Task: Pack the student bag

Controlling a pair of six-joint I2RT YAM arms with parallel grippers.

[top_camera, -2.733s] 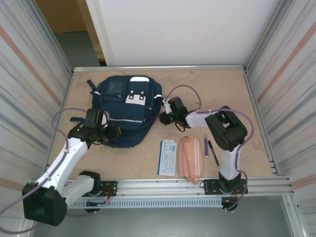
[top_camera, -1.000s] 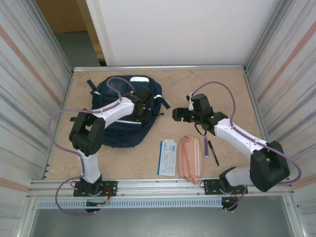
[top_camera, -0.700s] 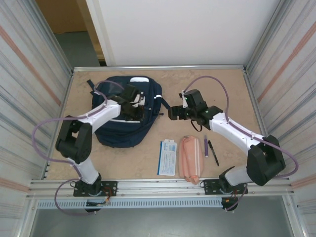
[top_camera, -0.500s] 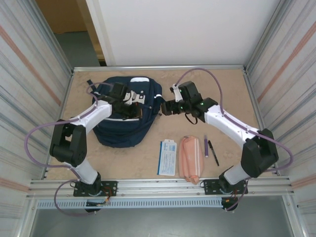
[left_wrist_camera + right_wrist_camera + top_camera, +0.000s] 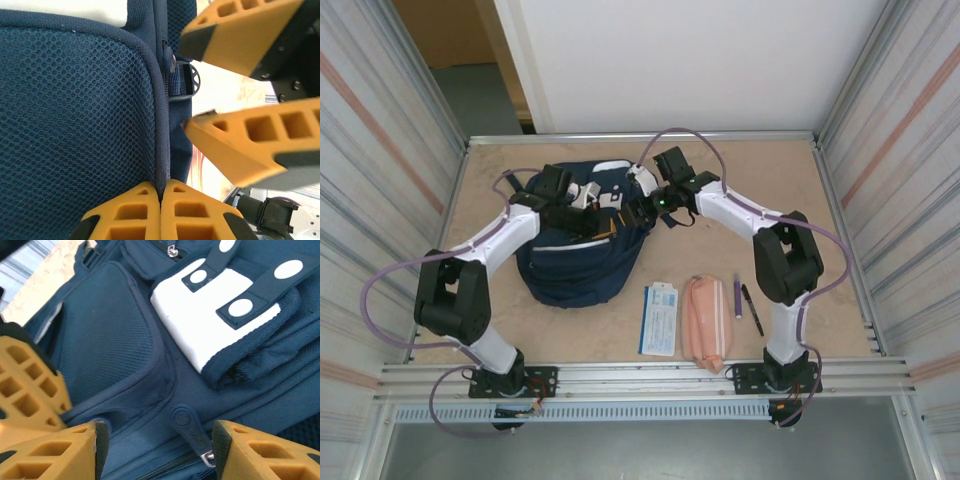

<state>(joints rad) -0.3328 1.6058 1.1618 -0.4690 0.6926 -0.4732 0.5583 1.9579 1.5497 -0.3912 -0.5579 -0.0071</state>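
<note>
The student bag (image 5: 575,265), a navy-blue backpack with white patches, lies at the table's left centre, and both grippers meet at its upper right part. My left gripper (image 5: 602,222) is shut on a piped seam of the bag (image 5: 75,125); in the left wrist view its fingertips (image 5: 161,189) pinch that edge. My right gripper (image 5: 638,208) stands open over the bag (image 5: 110,340), in its wrist view (image 5: 157,440) with the fingers on either side of a dark zipper pull (image 5: 189,429). A white patch (image 5: 220,325) lies just beyond.
In front of the bag lie a blue-and-white booklet (image 5: 660,320), a pink pencil pouch (image 5: 705,322), a purple pen (image 5: 737,297) and a black pen (image 5: 752,310). Metal walls close in the table on the left and right.
Both arms swung inward to the bag's upper part. The left gripper shut on the bag's seam. The right gripper moved left over the zipper pull, and its jaws have widened.
</note>
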